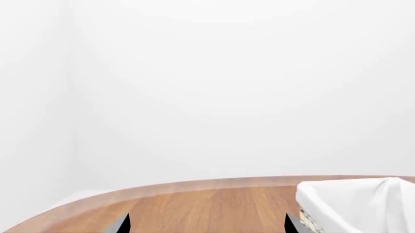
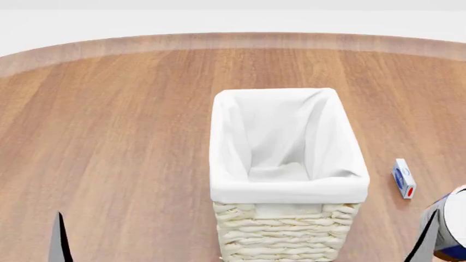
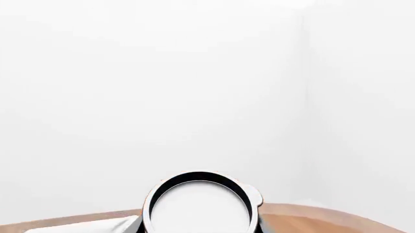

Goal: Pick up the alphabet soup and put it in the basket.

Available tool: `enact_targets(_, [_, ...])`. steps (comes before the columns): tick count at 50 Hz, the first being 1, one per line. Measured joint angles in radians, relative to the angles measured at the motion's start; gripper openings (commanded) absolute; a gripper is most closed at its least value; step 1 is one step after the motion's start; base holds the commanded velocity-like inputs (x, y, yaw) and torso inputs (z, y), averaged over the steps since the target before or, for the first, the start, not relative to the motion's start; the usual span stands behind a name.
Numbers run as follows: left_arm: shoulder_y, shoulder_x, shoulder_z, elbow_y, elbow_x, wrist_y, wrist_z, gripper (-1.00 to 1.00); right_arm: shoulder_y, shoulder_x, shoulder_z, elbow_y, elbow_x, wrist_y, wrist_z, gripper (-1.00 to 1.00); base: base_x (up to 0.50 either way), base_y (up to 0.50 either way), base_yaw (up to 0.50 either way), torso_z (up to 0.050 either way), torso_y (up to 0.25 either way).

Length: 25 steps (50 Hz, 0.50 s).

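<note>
Cream woven wicker forms the tall rectangular basket (image 2: 284, 180) standing upright near the middle of a wooden table (image 2: 117, 125), seen from the head camera. A white cloth liner (image 2: 287, 188) is folded over its rim, and nothing shows inside it but that liner.

On the table to the right of the basket, apart from it, lies a small blue and white box (image 2: 403, 178) with a red mark at one end.

At the lower right corner of the head view, the alphabet soup (image 2: 453, 226) appears only in part: a pale top and a strip of blue label at the frame edge, with a dark finger (image 2: 426, 240) of the right gripper crossing in front of it. The right wrist camera looks straight onto the can's white top (ringed by a dark rim) (image 3: 199, 206), very close to the lens; the right jaws appear to hold it, though the contact itself is not visible.

The left gripper (image 1: 206, 224) shows two dark fingertips (image 1: 123, 224) set wide apart with bare table between them, beside the basket's liner corner (image 1: 356, 204).
</note>
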Motion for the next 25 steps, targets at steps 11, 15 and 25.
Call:
enact_targets(11, [-0.002,-0.003,0.0,-0.006,-0.004,0.002,-0.004,1.0,0.21,0.027,-0.099,0.022,0.003,0.128,-0.005,-1.0,0.0,0.0,0.0,0.0,0.001])
enact_targets(15, [-0.002,-0.005,-0.001,-0.006,-0.006,0.003,-0.005,1.0,0.289,0.029,-0.136,0.046,0.001,0.163,-0.012,-1.0,0.0,0.0,0.0,0.0,0.0])
enact_targets(25, [-0.001,-0.008,0.001,-0.003,-0.008,0.002,-0.009,1.0,0.475,0.02,-0.221,0.138,-0.007,0.223,-0.034,-1.0,0.0,0.0,0.0,0.0,0.001])
